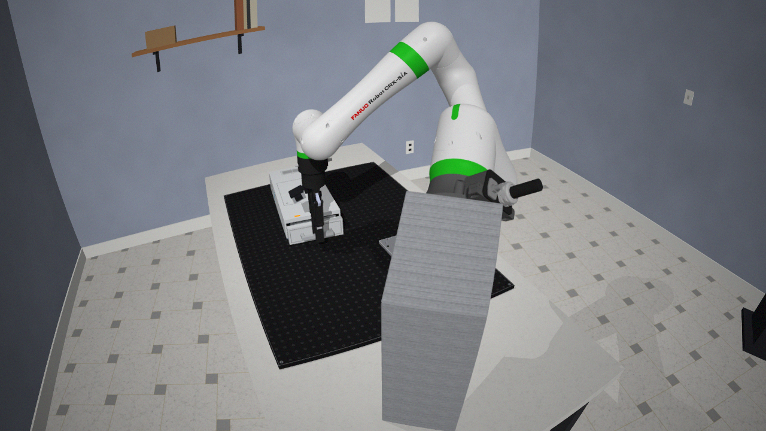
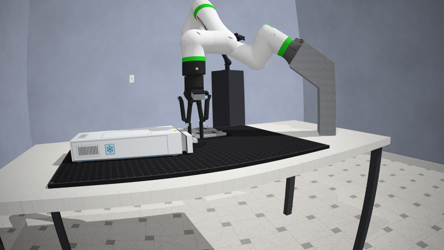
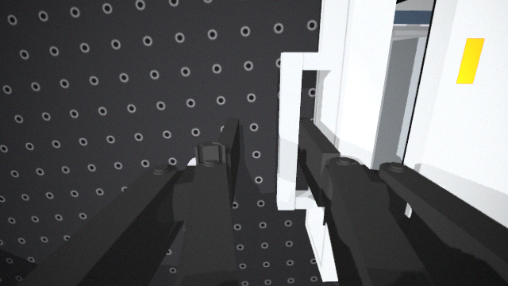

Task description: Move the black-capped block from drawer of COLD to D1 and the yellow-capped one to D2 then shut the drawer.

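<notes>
Where the exterior view starts, nearest is the thick pale table (image 1: 310,394) (image 2: 155,186), with a black perforated board (image 1: 310,300) (image 2: 236,152) (image 3: 119,95) on it. Cooler COLD, a long white box (image 1: 286,209) (image 2: 133,142) (image 3: 456,119), sits on the board, blue snowflake badge (image 2: 109,149) on its side, small orange-yellow lamp (image 1: 297,215) (image 2: 174,131) (image 3: 470,61) lit on top. Its white drawer front (image 1: 333,225) (image 2: 189,143) (image 3: 363,79) stands slightly out from the body, so the drawer is partly open; cooling blocks and tubes can't be made out. The front carries a white bracket-shaped handle (image 1: 307,236) (image 2: 195,140) (image 3: 290,131). Black two-finger gripper (image 1: 319,238) (image 2: 195,134) (image 3: 267,137) points down there, fingers moderately apart, not clamped: one is between handle bar and drawer front, the other outside the bar with a gap. Whether the inner finger touches the bar, can't tell. Farther back, a flat grey metal plate (image 1: 386,245) (image 2: 217,133) lies on the board, partly hidden. The white arm with green bands (image 1: 374,96) (image 2: 217,40) reaches over from an angled grey stand (image 1: 438,251) (image 2: 327,93). Behind: a dark rectangular column (image 2: 228,96), then a blue-grey wall (image 1: 214,118) (image 2: 93,46).
</notes>
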{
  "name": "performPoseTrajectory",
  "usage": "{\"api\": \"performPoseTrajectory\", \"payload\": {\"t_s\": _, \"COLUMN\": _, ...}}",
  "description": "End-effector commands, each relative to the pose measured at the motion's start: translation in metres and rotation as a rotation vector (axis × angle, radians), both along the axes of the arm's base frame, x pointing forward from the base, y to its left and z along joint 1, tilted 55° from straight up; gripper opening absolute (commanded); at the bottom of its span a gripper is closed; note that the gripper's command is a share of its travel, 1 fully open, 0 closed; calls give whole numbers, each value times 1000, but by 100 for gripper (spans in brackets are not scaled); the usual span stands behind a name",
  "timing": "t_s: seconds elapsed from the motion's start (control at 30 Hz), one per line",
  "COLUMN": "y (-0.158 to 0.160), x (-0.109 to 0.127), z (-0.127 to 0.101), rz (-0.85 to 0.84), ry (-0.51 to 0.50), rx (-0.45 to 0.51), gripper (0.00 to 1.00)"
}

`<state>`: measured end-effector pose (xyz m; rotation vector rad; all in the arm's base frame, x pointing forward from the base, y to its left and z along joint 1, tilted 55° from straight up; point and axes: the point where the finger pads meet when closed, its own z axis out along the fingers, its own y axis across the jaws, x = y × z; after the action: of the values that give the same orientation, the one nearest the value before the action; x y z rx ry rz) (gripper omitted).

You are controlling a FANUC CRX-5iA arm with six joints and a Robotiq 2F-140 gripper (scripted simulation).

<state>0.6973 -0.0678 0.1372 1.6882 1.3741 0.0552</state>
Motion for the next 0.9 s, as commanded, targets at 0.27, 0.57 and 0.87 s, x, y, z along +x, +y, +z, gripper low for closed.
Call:
{"api": "performPoseTrajectory", "payload": {"t_s": 0.27, "y": 1, "x": -2, "z": -2, "rz": 1, "ry": -1, "rx": 0, "gripper": 34}}
{"api": "performPoseTrajectory", "payload": {"t_s": 0.57, "y": 1, "x": -4, "z": -3, "rz": 1, "ry": -1, "rx": 0, "gripper": 34}}
{"api": "performPoseTrajectory", "payload": {"t_s": 0.87, "y": 0, "x": -6, "z": -5, "rz": 1, "ry": -1, "rx": 0, "gripper": 34}}
